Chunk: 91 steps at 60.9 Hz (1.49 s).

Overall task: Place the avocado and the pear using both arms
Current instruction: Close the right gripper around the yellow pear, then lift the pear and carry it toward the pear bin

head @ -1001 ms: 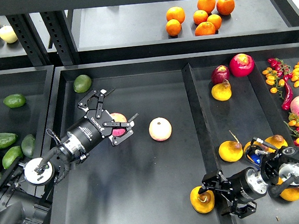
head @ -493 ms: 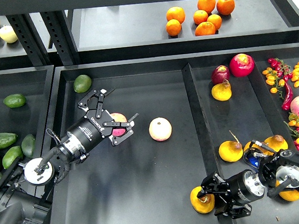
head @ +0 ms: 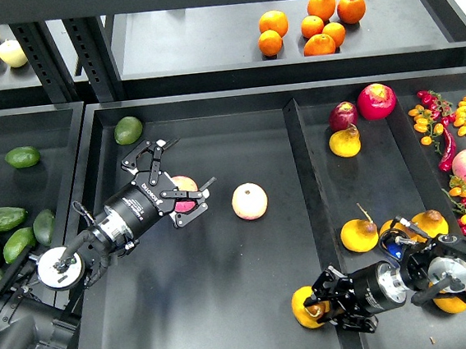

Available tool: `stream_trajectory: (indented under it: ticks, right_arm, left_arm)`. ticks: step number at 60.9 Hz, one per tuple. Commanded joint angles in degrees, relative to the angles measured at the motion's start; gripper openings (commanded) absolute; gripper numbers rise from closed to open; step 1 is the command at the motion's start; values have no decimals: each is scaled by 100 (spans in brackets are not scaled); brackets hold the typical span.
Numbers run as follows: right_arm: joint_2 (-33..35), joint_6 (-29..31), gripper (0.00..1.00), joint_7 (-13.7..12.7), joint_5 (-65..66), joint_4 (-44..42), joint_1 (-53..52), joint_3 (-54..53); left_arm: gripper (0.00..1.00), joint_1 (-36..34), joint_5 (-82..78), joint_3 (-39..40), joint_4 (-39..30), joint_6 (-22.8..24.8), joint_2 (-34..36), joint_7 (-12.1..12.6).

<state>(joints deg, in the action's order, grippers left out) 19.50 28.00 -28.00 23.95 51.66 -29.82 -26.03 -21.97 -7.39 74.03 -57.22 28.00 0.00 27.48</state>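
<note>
Black tray (head: 254, 304): apples (head: 250, 201) flank left pincer (head: 173, 183).

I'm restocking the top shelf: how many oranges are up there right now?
6 on the upper shelf: two at left, three in the middle with one in front. The rightmost fruit looks different; more may be hidden behind.
</note>
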Motion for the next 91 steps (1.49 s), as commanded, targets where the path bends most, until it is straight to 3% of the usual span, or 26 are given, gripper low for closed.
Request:
stream_trajectory:
  ticks: [1,19,45,77,91]
  right_arm:
    - [-17,0,15,0,-5,2,-6,-131]
    - [-78,0,6,0,-31,28,2,-614]
    - [71,0,4,0,-1059,388,-86,-1282]
    - [1846,0,4,0,-2008,924,-59,-1098]
    - [2303,0,4,0,-2202,916,11,-729]
  left_arm:
    - [99,8,0,6,0,0,0,3]
    - [99,17,0,6,-8,0,0,-5]
    - [99,70,0,-2,-26,0,0,-5]
    - [99,70,0,-11,-26,0,0,-5]
    - [99,70,0,-11,-26,0,0,-5]
